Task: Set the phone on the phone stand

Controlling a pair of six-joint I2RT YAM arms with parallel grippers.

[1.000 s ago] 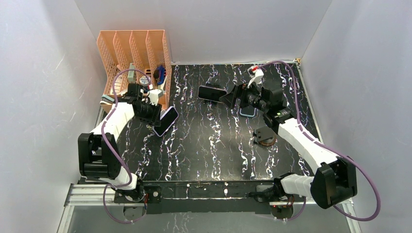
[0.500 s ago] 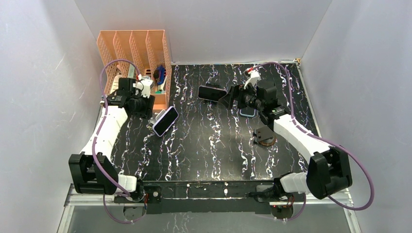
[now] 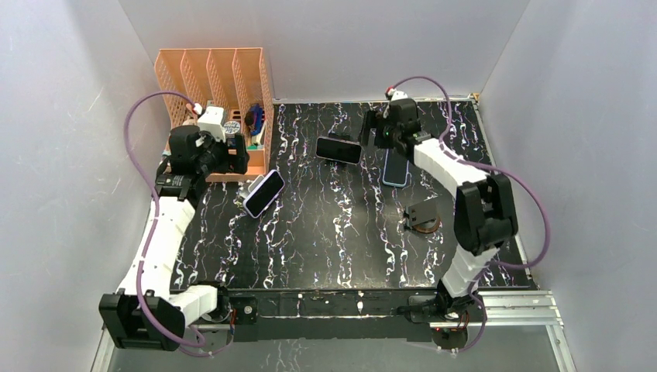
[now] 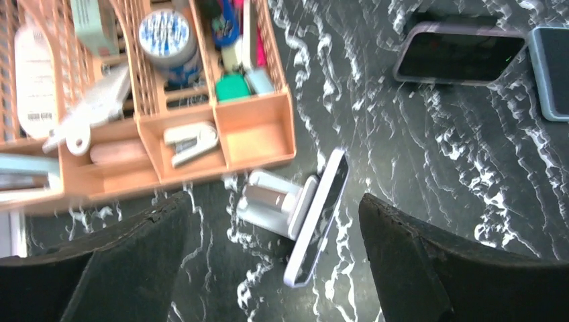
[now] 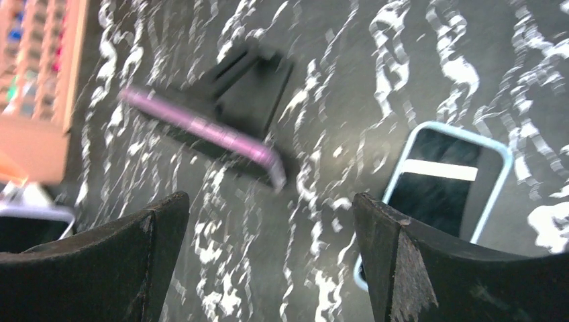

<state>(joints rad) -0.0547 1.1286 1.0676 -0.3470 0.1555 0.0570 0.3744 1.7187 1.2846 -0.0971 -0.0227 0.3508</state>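
Listener: Table layout first, biggest things down?

Describer: Black marbled table (image 3: 325, 248). At its back left stands an orange desk organiser (image 3: 209, 77), filled with small office items. The left gripper (image 3: 235, 159) hangs just in front of it, fingers spread wide and holding nothing. The right gripper (image 3: 370, 133) hangs near the back centre, equally wide and bare.

Listener: And the phones?

Describer: Three. A purple phone (image 3: 263, 194) leans on a white stand (image 4: 268, 201) by the organiser. A second phone (image 3: 338, 149) sits on a black stand (image 5: 251, 77) mid-table. The blue-cased phone (image 3: 395, 169) lies flat, screen up, just right of the right gripper. A dark round-based stand (image 3: 423, 215), apparently empty, is nearer the arms, apart from it.

Listener: How would it handle?

Describer: Probably light, stiff and thin. The glass face looks slick, while the case rim likely grips better. Lying flat, it offers only low edges, so pinching across the two long sides near the middle seems safest. Set it down gently, since the screen could crack.
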